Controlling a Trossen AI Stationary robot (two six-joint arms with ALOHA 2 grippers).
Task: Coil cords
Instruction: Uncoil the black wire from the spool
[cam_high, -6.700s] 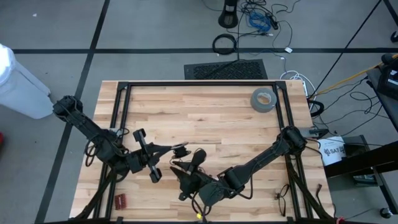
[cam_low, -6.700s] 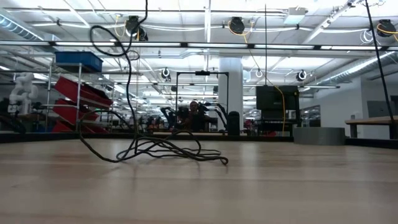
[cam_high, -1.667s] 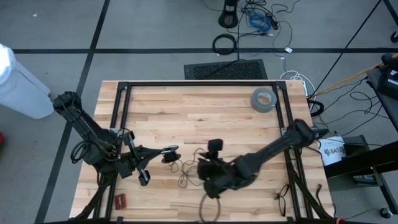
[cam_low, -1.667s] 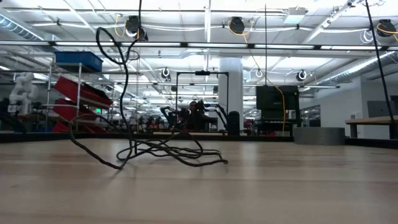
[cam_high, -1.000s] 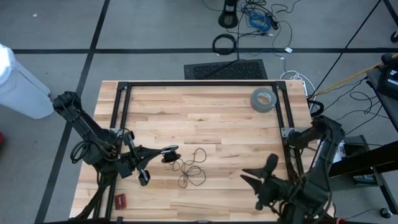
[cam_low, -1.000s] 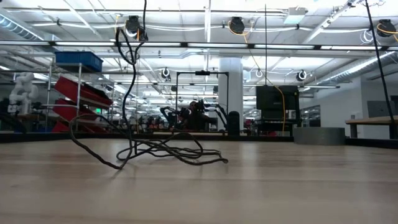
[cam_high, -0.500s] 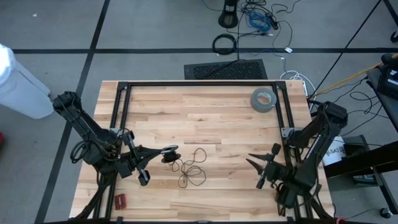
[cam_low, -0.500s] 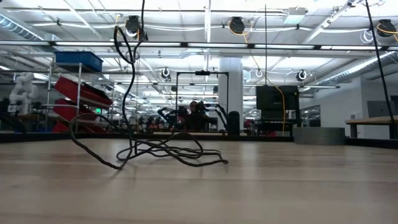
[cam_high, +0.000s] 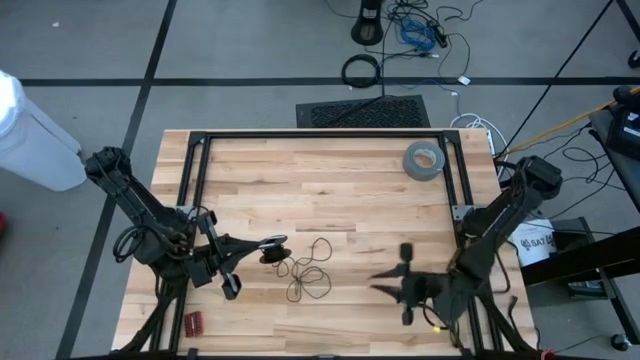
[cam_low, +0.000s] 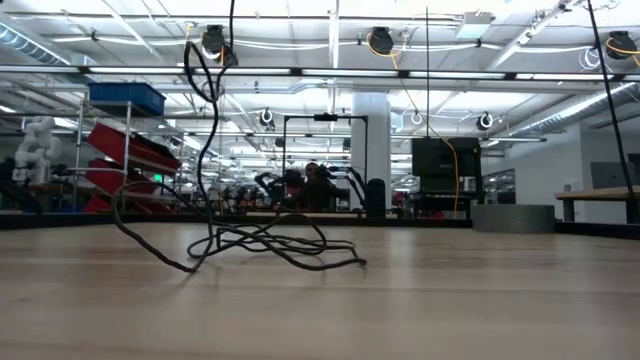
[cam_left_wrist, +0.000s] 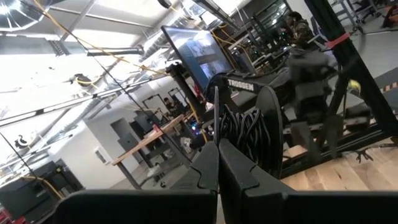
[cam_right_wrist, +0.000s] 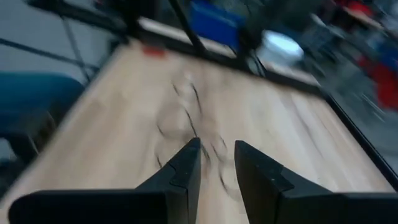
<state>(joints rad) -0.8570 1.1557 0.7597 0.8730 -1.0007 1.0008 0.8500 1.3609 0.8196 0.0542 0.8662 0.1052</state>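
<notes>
- While the cord (cam_high: 305, 268) sits as a loose tangle on the table (cam_high: 330, 180), front-centre, one strand rises off the pile toward the left gripper (cam_high: 272, 245).
- Left gripper: jaws shut, holding a spool by its rim high above the table. Left wrist view shows the spool wound with black cord at the closed fingers (cam_left_wrist: 208, 171), held above the wood.
- Low view agrees: cord (cam_low: 250, 240) heaped on the table with one strand climbing out of frame at the top.
- Right gripper (cam_high: 398, 285): jaws part open, empty, near the front edge, right of the tangle and well apart from it.
- Right wrist view: cord (cam_right_wrist: 186, 121) lies straight ahead of the open fingers (cam_right_wrist: 183, 171), past the tips, not between them.
- Key relation: tangle lies between the two grippers; left is off it to the left, high above the table, right is clear of it on the far side, pointing back at it.
- Pile has no clean long axis, just overlapping loops, spread slightly more front-to-back than side-to-side.
- Judgement: next move is likely the right arm reaching left into the loops while left holds the spool.
- Risk: wire is far thinner than the fingers, easy to miss or snag.
- Tape roll (cam_high: 424, 160) at the back right, out of the way.
</notes>
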